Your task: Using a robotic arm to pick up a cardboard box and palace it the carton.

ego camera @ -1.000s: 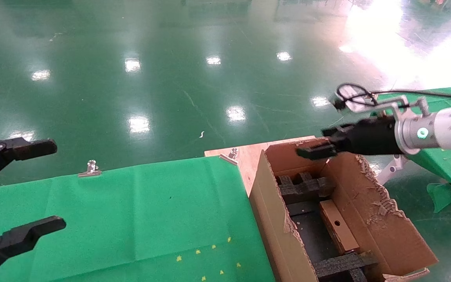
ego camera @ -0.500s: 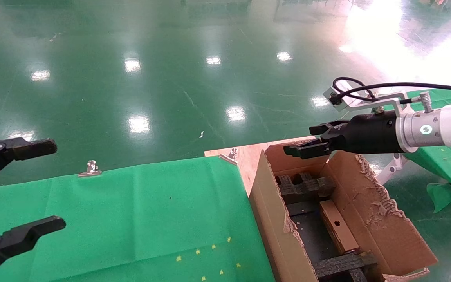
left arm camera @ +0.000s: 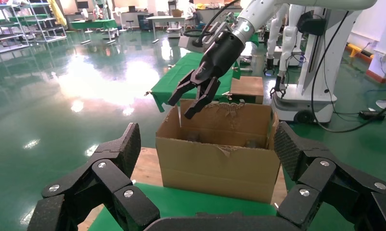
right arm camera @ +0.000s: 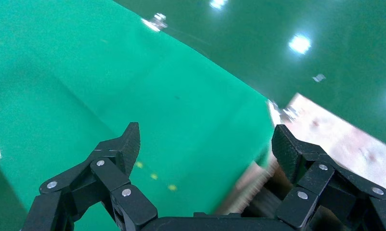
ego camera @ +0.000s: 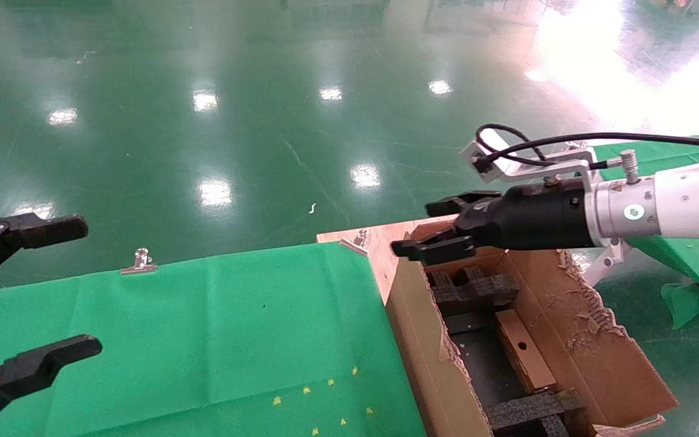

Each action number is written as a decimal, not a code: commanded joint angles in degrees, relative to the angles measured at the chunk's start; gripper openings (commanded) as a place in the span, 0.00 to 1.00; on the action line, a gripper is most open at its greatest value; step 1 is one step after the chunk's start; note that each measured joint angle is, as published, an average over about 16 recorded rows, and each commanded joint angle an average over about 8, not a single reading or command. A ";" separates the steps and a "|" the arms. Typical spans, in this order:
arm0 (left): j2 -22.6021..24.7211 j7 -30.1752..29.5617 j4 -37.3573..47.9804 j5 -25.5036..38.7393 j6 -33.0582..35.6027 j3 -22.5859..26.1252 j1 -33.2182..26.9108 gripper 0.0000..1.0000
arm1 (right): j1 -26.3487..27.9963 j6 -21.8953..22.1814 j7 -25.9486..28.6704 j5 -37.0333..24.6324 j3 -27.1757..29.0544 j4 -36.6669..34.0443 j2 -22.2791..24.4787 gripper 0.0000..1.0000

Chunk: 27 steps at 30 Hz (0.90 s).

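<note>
the carton [ego camera: 574,340] runs off the bottom edge in the head view, and the left gripper [ego camera: 28,291] is cropped at the left edge.

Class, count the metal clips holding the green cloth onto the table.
2 show on this table in the head view: one clip on the cloth's far edge toward the left, another clip at its far right corner beside the carton. Others may be out of view.

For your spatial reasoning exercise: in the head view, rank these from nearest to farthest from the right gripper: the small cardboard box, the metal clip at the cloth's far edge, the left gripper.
From the right gripper:
1. Cardboard box, inside the carton, below it.
2. Metal clip, on the green cloth's far edge, leftward.
3. Left gripper, far left.
</note>
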 commanded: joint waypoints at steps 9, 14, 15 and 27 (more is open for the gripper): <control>0.00 0.00 0.00 0.00 0.00 0.00 0.00 1.00 | -7.65 -5.30 -5.68 3.39 11.17 2.16 -1.68 1.00; 0.00 0.00 0.00 0.00 0.00 0.00 0.00 1.00 | -11.48 -7.95 -8.51 5.09 16.75 3.24 -2.52 1.00; 0.00 0.00 0.00 0.00 0.00 0.00 0.00 1.00 | -12.26 -8.49 -9.09 5.43 17.89 3.46 -2.69 1.00; 0.00 0.00 0.00 0.00 0.00 0.00 0.00 1.00 | -21.45 -14.85 -15.91 9.51 31.31 6.06 -4.71 1.00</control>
